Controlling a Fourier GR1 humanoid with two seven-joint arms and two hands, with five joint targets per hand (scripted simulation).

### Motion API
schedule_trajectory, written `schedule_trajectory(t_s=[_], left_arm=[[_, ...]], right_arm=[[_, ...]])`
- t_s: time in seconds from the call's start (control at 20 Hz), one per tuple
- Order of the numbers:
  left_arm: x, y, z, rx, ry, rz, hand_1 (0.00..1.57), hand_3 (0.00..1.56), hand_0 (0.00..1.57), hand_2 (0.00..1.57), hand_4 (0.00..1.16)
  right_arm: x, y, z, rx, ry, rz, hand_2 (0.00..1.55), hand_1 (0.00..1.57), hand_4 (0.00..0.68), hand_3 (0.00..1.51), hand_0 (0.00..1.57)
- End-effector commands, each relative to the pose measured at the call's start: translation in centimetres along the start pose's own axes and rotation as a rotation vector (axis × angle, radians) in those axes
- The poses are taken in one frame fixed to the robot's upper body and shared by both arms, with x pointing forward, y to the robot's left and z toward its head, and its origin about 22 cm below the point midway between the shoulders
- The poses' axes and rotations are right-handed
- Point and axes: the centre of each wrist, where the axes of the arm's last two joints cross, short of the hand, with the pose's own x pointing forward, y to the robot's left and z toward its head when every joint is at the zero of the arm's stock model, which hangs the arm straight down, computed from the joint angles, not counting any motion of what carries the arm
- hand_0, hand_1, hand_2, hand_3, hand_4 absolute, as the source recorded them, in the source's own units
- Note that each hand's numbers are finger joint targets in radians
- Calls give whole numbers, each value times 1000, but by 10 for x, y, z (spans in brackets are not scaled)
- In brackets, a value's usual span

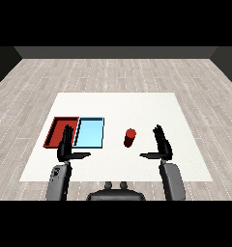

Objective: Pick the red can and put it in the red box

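A light blue tray lies left of centre in the frame on a white worktop, which stands on a grey plank floor.

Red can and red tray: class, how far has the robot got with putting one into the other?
Done: nothing yet. The red can stands upright on the white table, right of the light blue tray and outside the red tray.
In hand: nothing. The right hand is open beside the can, apart from it; the left hand is open near the trays.
Left: grasping, carrying, placing.
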Motion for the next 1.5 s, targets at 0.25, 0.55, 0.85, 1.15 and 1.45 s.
schedule_trajectory(t_s=[0.25,0.55,0.85,1.15,1.45], left_arm=[[4,-3,-2,-2,-14,1,0,0,0,0,0],[1,2,-21,-3,-6,2,0,0,0,0,0],[-5,-9,-4,0,2,20,0,0,0,0,0],[-21,-11,-4,13,-6,30,0,0,0,0,0],[10,-5,1,1,-12,59,0,0,0,0,0]], right_arm=[[3,2,-9,-9,-5,-5,0,0,0,0,0],[8,21,-3,-22,-13,-38,0,0,0,0,0],[-9,12,-30,11,27,-85,0,0,0,0,0],[-40,16,-48,-8,33,-102,0,0,0,0,0],[-50,38,-51,-21,70,-152,0,0,0,0,0]])
